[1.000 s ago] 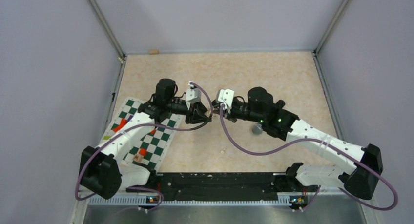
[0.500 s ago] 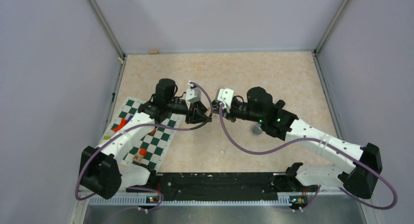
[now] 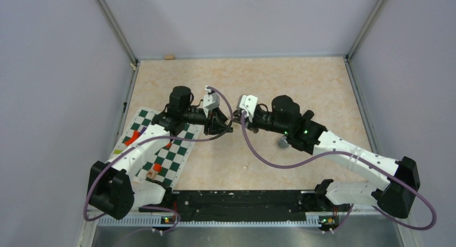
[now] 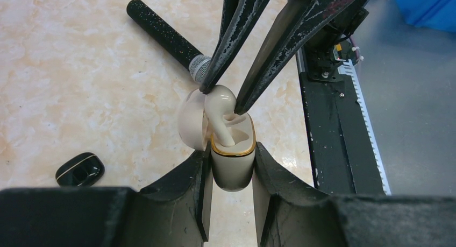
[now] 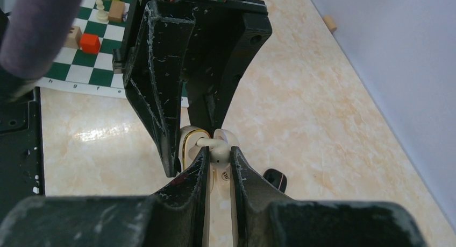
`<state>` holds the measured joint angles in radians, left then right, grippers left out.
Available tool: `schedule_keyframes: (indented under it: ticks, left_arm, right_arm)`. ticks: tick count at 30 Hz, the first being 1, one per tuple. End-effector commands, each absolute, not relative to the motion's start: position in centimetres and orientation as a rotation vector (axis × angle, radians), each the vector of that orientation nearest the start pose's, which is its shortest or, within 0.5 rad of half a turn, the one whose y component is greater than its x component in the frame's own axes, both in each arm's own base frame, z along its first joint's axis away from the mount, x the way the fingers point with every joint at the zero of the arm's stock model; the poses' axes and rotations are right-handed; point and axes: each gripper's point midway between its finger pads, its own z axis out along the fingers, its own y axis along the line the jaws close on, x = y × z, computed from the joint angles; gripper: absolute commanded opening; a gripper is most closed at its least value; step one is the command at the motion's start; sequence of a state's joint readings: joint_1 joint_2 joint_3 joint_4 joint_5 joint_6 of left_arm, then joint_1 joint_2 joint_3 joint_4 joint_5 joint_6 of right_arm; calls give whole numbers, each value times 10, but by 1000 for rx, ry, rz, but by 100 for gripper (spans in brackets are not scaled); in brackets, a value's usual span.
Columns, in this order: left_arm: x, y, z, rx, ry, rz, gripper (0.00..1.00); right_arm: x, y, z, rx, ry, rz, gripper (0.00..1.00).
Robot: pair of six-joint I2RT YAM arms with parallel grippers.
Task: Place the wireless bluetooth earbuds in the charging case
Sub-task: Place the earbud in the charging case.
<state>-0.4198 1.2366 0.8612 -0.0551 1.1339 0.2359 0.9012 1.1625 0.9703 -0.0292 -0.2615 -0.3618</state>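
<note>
My left gripper (image 4: 231, 150) is shut on a white charging case (image 4: 232, 166) with a gold rim, held above the table with its lid open. My right gripper (image 5: 219, 150) is shut on a white earbud (image 5: 218, 152). In the left wrist view the earbud (image 4: 220, 104) has its stem pointing down into the case's left socket and its head still above the rim. The two grippers meet tip to tip at mid-table in the top view (image 3: 233, 125). The other earbud lies on the table in front of the grippers.
A black charging case (image 4: 79, 169) lies shut on the table below the grippers. A black microphone (image 4: 166, 40) lies under the right arm. A green checkered chessboard (image 3: 161, 150) with small pieces lies on the left. A small wooden block (image 3: 170, 57) sits at the back wall.
The left wrist has turned slightly and the right gripper has edged a little toward the left one. Both keep their hold.
</note>
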Motion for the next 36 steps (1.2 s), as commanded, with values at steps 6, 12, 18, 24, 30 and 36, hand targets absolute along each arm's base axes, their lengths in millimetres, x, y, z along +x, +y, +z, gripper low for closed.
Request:
schedule_keyframes:
  ticks: [6, 12, 18, 24, 30, 36]
  left_arm:
    - [221, -268, 253, 1236, 1353, -1239, 2]
    - [223, -267, 255, 1219, 1351, -1246, 2]
    - [223, -267, 256, 1216, 1349, -1251, 3]
    - [221, -267, 256, 1228, 1339, -1255, 3]
    - [218, -266, 256, 1241, 1326, -1257, 3]
    - [218, -266, 257, 1241, 1323, -1255, 2]
  right_arm:
    - [215, 346, 293, -1196, 1309, 686, 0]
    - [215, 346, 289, -1203, 1313, 683, 0]
    - [211, 350, 288, -1225, 1305, 704, 0]
    - [212, 354, 278, -1256, 1316, 685, 0]
    - [212, 355, 284, -1252, 1309, 686, 1]
    - [203, 356, 288, -1292, 1306, 720, 6]
